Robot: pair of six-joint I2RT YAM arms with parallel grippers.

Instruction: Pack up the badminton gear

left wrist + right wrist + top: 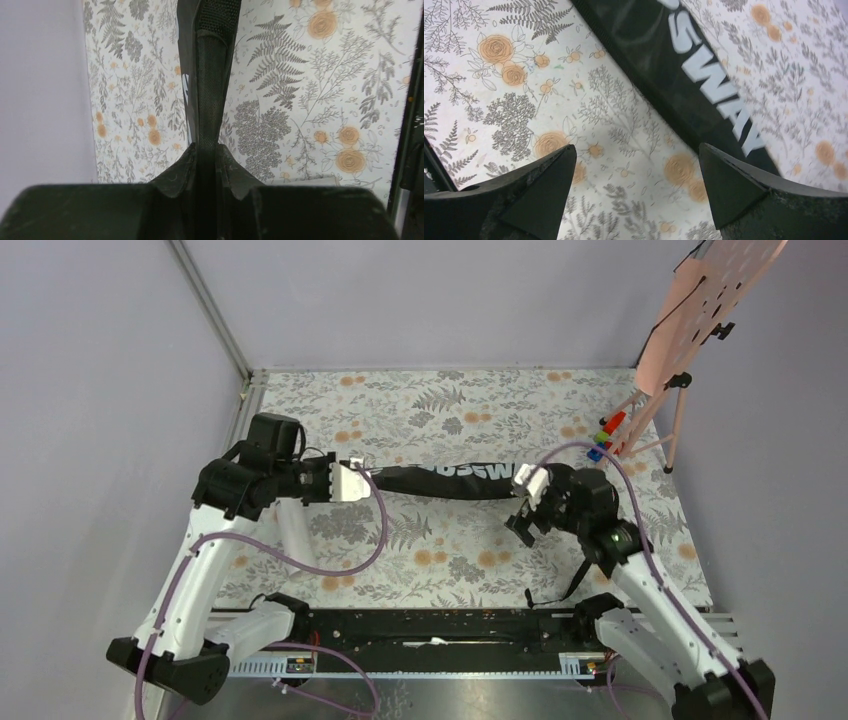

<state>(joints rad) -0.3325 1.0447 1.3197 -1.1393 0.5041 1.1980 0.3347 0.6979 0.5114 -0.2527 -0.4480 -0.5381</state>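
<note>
The black racket-shaped "CROSSWAY" bag (460,480) lies across the middle of the floral table. My left gripper (368,478) is shut on the bag's narrow left end. In the left wrist view the bag's black mesh end (210,75) runs straight out from between the closed gripper (205,149). My right gripper (524,524) is open and empty, just in front of the bag's right end. In the right wrist view it (636,152) hangs over bare tablecloth, with the bag's white lettering (719,85) beyond the right finger. No rackets or shuttlecocks show, but a white tube lies under my left arm.
The pink perforated board (715,300) stands on its stand at the back right, with small coloured toys (605,432) at its feet. A thin black strap (572,582) lies by the right arm. A black rail (420,625) runs along the near edge.
</note>
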